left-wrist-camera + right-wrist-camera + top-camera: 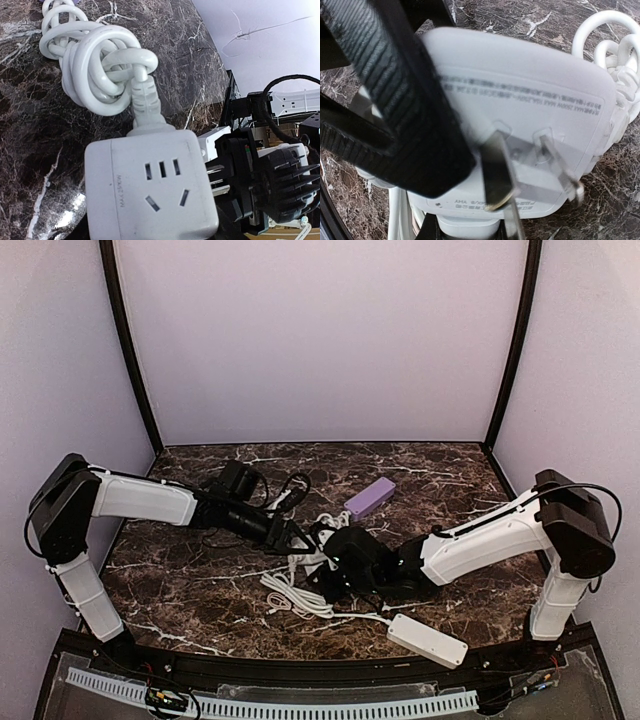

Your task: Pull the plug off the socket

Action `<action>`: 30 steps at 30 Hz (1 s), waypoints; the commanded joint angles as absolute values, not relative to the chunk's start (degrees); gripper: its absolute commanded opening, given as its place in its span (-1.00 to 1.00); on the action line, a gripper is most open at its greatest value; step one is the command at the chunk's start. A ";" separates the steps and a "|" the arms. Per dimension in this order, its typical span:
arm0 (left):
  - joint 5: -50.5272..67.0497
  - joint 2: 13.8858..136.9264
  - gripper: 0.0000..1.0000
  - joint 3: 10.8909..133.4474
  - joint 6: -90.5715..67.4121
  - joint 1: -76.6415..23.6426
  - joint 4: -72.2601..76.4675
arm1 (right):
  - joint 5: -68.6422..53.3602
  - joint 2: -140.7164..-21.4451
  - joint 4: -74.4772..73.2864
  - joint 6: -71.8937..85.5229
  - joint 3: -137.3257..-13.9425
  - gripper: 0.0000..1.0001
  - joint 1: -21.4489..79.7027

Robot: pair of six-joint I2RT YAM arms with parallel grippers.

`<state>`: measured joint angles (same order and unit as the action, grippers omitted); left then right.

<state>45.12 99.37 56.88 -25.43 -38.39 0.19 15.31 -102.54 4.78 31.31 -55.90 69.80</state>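
At the middle of the bench (180,590), the left end effector is clamped on the socket (150,195). The right wrist view shows a black finger (405,100) pressed across the cube's back face beside the metal prongs (555,172). The left end effector (297,536) sits close by the plug (146,105); I cannot tell how far open it is. The plug is out of the socket, with the coiled cord (95,60) bunched just behind it. Both wrist views show the bare prongs. Only the top view shows the strip (427,640) and a purple box (370,497).
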 commanded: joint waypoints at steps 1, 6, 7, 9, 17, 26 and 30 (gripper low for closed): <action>45.43 99.96 -0.25 57.55 -25.54 -38.06 -0.40 | 16.65 -98.80 14.87 25.62 -56.06 -1.00 71.05; 45.36 99.98 -0.44 57.61 -25.49 -38.06 -0.53 | 17.55 -97.70 14.74 23.25 -55.00 -1.00 71.10; 45.24 100.01 -0.46 57.59 -25.49 -38.06 -0.42 | 18.11 -97.80 14.03 23.68 -55.27 -1.00 71.10; 44.94 99.82 -0.50 57.38 -25.61 -38.06 -0.22 | 19.85 -98.19 12.00 25.76 -56.61 -1.00 71.08; 42.34 97.98 -0.72 55.53 -26.14 -38.06 2.27 | 25.88 -99.99 1.26 39.92 -62.08 -1.00 70.89; 39.81 95.84 -0.84 54.41 -26.10 -38.06 3.02 | 25.35 -100.14 -5.66 49.46 -64.68 -1.00 69.69; 39.60 95.57 -0.84 54.34 -26.02 -38.01 2.99 | 24.61 -99.91 -5.79 50.08 -64.73 -1.00 69.36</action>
<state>43.44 97.86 56.01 -26.35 -38.54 4.73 19.62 -101.95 -6.92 45.60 -62.48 70.48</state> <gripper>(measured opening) 0.525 0.129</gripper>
